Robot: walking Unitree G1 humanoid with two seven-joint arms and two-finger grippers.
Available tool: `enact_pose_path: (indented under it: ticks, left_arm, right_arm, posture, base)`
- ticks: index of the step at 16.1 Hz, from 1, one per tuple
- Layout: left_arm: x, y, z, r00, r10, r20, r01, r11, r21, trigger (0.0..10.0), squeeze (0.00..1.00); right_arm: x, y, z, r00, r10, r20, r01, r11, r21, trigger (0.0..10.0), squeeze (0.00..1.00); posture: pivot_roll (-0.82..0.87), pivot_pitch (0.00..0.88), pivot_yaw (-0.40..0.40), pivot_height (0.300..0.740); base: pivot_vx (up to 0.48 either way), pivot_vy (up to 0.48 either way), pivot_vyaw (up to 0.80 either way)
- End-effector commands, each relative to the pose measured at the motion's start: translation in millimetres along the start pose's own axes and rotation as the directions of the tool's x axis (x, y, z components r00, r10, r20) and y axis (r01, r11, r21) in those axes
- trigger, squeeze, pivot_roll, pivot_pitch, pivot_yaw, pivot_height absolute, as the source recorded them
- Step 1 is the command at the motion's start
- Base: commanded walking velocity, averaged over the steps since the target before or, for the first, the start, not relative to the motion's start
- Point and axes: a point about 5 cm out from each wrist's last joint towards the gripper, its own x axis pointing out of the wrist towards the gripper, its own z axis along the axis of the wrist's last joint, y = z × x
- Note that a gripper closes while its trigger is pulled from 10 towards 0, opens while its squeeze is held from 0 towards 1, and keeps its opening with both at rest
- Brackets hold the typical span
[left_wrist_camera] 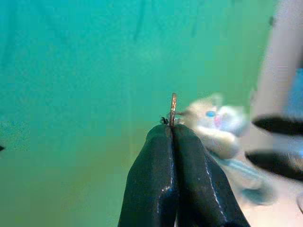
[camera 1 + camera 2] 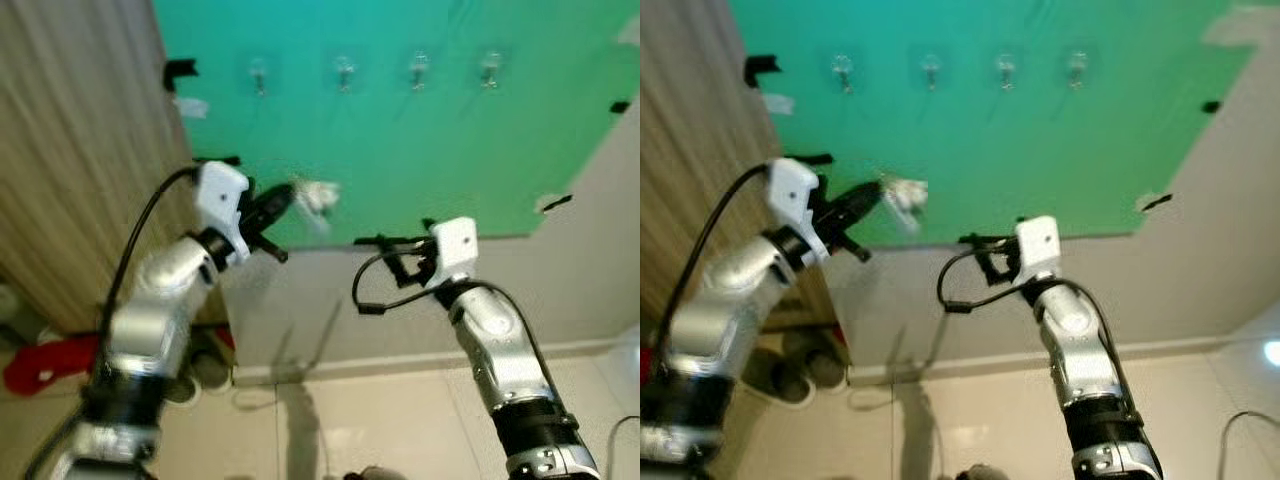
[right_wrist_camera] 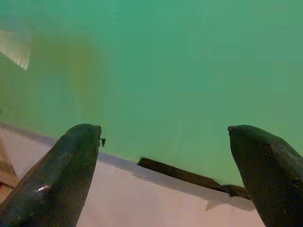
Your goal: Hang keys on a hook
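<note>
Several small clear hooks [image 2: 345, 72] sit in a row high on a green sheet [image 2: 420, 140] taped to the wall. My left gripper [image 2: 287, 198] is raised before the sheet's lower left part, shut on a thin metal key ring [image 1: 172, 109]. A pale, blurred keychain charm [image 2: 316, 200] dangles from the ring, well below the hooks. My right gripper [image 2: 395, 258] is held up near the sheet's bottom edge, open with nothing between its fingers [image 3: 61, 175].
A wood-grain panel stands at the left. Below the sheet runs a grey wall with a skirting board above a tiled floor [image 2: 380, 420]. Shoes [image 2: 205, 365] and a red cloth [image 2: 45, 362] lie at the panel's foot.
</note>
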Motion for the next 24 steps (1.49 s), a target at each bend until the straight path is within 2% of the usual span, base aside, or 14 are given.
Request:
enact_pose_path:
  ticks: [1, 3, 4, 5, 7, 9, 11, 12, 14, 18, 22, 24]
  left_arm:
    - [2.1, 5.2, 13, 0.998, -0.064, 0.019, 0.064, 0.998, 0.029, 10.0, 0.0]
    - [3.4, 6.6, 32, 0.975, -0.222, 0.02, 0.221, 0.974, 0.054, 10.0, 0.0]
    - [4.1, 6.6, 35, 0.968, -0.252, 0.02, 0.25, 0.966, 0.059, 10.0, 0.0]
    - [7.4, 7.0, 44, 0.939, -0.344, 0.024, 0.343, 0.938, 0.048, 10.0, 0.0]
    - [16.3, 14.6, 52, 0.928, -0.372, 0.025, 0.37, 0.927, 0.063, 10.0, 0.0]
    - [27.4, 32.2, 66, 0.937, -0.342, 0.074, 0.34, 0.94, 0.039, 10.0, 0.0]
    - [36.5, 53.1, 76, 0.965, -0.227, 0.133, 0.235, 0.971, -0.044, 10.0, 0.0]
    - [39.2, 57.6, 79, 0.968, -0.201, 0.149, 0.212, 0.975, -0.066, 10.0, 0.0]
    - [46.0, 71.2, 87, 0.973, -0.098, 0.209, 0.133, 0.979, -0.157, 10.0, 0.0]
    - [48.8, 77.4, 86, 0.969, -0.057, 0.24, 0.113, 0.968, -0.225, 10.0, 0.0]
    - [50.3, 75.8, 71, 0.967, -0.052, 0.249, 0.145, 0.916, -0.374, 10.0, 0.0]
    - [51.3, 74.1, 68, 0.966, -0.061, 0.25, 0.154, 0.915, -0.373, 10.0, 0.0]
  right_arm:
    - [3.0, 4.9, 8, 0.999, 0.025, 0.038, -0.025, 1.0, 0.003, 10.0, 0.0]
    - [2.2, 9.9, 11, 0.997, 0.058, 0.047, -0.058, 0.998, 0.01, 10.0, 0.0]
    - [2.1, 10.8, 11, 0.997, 0.059, 0.046, -0.059, 0.998, 0.013, 10.0, 0.0]
    - [2.3, 13.8, 9, 0.998, 0.061, 0.034, -0.062, 0.997, 0.035, 10.0, 0.0]
    - [1.8, 17.8, 10, 0.997, 0.073, 0.039, -0.075, 0.997, 0.035, 10.0, 0.0]
    - [-1.1, 18.9, 10, 0.996, 0.078, 0.042, -0.079, 0.996, 0.031, 10.0, 0.0]
    - [-2.9, 19.3, 9, 0.997, 0.073, 0.041, -0.074, 0.997, 0.03, 10.0, 0.0]
    - [-3.4, 19.6, 9, 0.997, 0.071, 0.041, -0.072, 0.997, 0.03, 10.0, 0.0]
    - [-5.5, 21.5, 9, 0.997, 0.068, 0.04, -0.07, 0.997, 0.029, 10.0, 0.0]
    - [-9.9, 23.7, 6, 0.997, 0.067, 0.033, -0.068, 0.997, 0.032, 10.0, 0.0]
    - [-10.9, 24.3, 4, 0.997, 0.075, 0.018, -0.076, 0.996, 0.044, 10.0, 0.0]
    - [-10.8, 24.8, 5, 0.997, 0.08, 0.015, -0.081, 0.996, 0.045, 10.0, 0.0]
  posture:
    - [0.0, 0.009, -0.052, 0.74]
    - [-0.01, 0.003, -0.051, 0.74]
    - [-0.01, 0.003, -0.051, 0.74]
    - [-0.02, 0.002, -0.044, 0.74]
    - [-0.03, 0.0, -0.032, 0.74]
    - [-0.05, 0.0, -0.024, 0.74]
    - [-0.07, 0.0, -0.01, 0.74]
    - [-0.07, 0.0, -0.007, 0.74]
    - [-0.09, 0.0, 0.0, 0.74]
    - [-0.1, 0.0, 0.007, 0.74]
    - [-0.09, 0.0, -0.001, 0.74]
    - [-0.09, 0.0, -0.005, 0.74]
  base:
    - [0.0, 0.0, 0.0]
    - [0.0, 0.0, 0.0]
    - [0.0, 0.0, 0.0]
    - [0.0, 0.0, 0.0]
    - [0.0, 0.0, 0.0]
    - [0.0, 0.0, 0.0]
    - [0.0, 0.0, 0.0]
    - [0.0, 0.0, 0.0]
    - [0.0, 0.0, 0.0]
    - [0.0, 0.0, 0.0]
    - [0.0, 0.0, 0.0]
    - [0.0, 0.0, 0.0]
